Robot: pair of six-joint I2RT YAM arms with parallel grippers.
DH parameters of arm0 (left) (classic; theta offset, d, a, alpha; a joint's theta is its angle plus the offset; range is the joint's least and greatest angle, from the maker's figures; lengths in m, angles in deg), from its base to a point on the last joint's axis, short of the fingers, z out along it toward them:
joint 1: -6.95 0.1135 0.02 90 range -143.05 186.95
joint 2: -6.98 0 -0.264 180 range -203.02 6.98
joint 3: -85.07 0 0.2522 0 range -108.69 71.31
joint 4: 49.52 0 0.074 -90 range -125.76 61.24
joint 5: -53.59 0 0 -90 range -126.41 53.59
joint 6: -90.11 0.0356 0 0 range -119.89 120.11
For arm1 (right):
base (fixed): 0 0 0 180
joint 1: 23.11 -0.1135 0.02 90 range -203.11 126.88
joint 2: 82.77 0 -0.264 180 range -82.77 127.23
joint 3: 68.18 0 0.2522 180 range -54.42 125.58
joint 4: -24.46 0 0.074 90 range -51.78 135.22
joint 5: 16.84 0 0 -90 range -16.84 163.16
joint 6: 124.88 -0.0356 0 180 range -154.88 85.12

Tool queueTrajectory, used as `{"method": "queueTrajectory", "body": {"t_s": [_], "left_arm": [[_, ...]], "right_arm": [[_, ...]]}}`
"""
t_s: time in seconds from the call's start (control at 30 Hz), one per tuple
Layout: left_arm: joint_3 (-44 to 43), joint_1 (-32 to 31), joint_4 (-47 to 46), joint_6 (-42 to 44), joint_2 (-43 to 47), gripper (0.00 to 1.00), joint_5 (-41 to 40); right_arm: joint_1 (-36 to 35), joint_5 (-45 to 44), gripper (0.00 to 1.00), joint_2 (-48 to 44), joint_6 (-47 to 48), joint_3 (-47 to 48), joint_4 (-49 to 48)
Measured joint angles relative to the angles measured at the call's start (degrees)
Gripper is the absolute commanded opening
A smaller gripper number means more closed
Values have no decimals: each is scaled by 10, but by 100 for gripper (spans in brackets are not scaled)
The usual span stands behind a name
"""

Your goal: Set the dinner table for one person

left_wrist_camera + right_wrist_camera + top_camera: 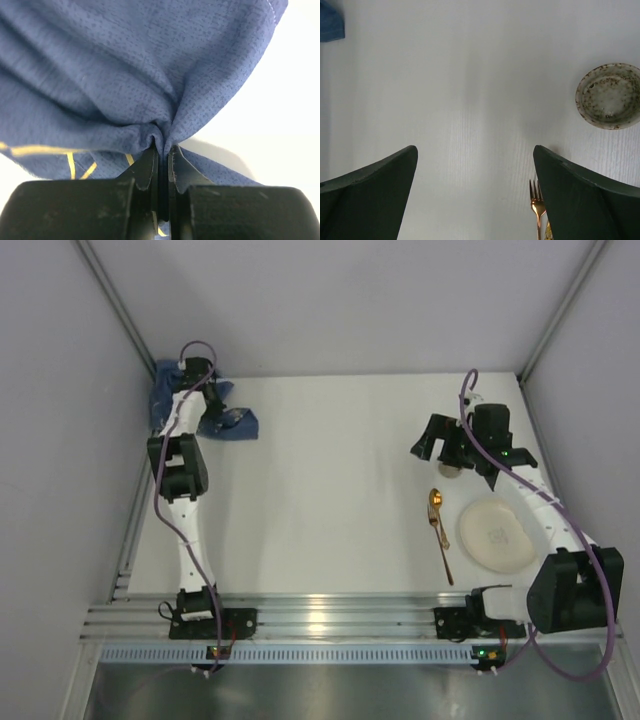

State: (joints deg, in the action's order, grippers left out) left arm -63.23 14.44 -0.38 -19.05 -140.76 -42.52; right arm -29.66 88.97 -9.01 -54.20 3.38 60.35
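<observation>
The white dinner table [330,490] has a ribbed aluminium rail [330,618] along its near edge. My left gripper [222,418] is at the far left corner, shut on a bunched fold of the blue cloth [243,426]; the left wrist view shows the cloth [125,75] pinched between the jaws of that gripper [162,147]. My right gripper [440,452] is open and empty above the table at the right, as the right wrist view [475,150] shows. A cream plate [495,535] lies at the right with gold cutlery [440,535] to its left. A gold fork [536,200] shows beside my right finger.
A small speckled bowl [609,95] sits on the table just beyond the right gripper, partly hidden under it in the top view [452,471]. Grey walls with metal posts enclose the table on the left, back and right. A corner of the blue cloth [330,22] shows far off.
</observation>
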Motion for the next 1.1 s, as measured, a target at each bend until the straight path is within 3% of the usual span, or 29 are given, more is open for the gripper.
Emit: {"method": "queueTrajectory", "body": {"t_s": [0.1, 0.2, 0.43, 0.47, 0.5, 0.53, 0.73, 0.93, 1.1], "left_arm": [[73, -40, -1, 18, 51, 0, 24], [134, -121, -3, 45, 103, 0, 28], [293, -391, -26, 116, 211, 0, 17], [321, -418, -25, 120, 225, 9, 17], [351, -436, -25, 119, 239, 39, 16], [378, -444, -19, 118, 252, 99, 15], [469, -393, 7, 47, 311, 99, -12], [383, -379, 41, -15, 325, 99, -20], [343, -387, 33, -50, 364, 99, 38]], "right_arm": [[0, 9, 100, 0, -2, 1, -3], [-1, 19, 100, 8, -4, 10, -8], [-3, 54, 100, 63, -23, 46, -37], [-5, 58, 100, 66, -25, 46, -39], [-7, 63, 100, 70, -29, 46, -38], [-9, 66, 100, 71, -31, 46, -39], [-13, 83, 100, 77, -46, 43, -46], [-15, 106, 100, 115, -72, 23, -65], [-42, 124, 100, 145, -118, -15, -73]]}}
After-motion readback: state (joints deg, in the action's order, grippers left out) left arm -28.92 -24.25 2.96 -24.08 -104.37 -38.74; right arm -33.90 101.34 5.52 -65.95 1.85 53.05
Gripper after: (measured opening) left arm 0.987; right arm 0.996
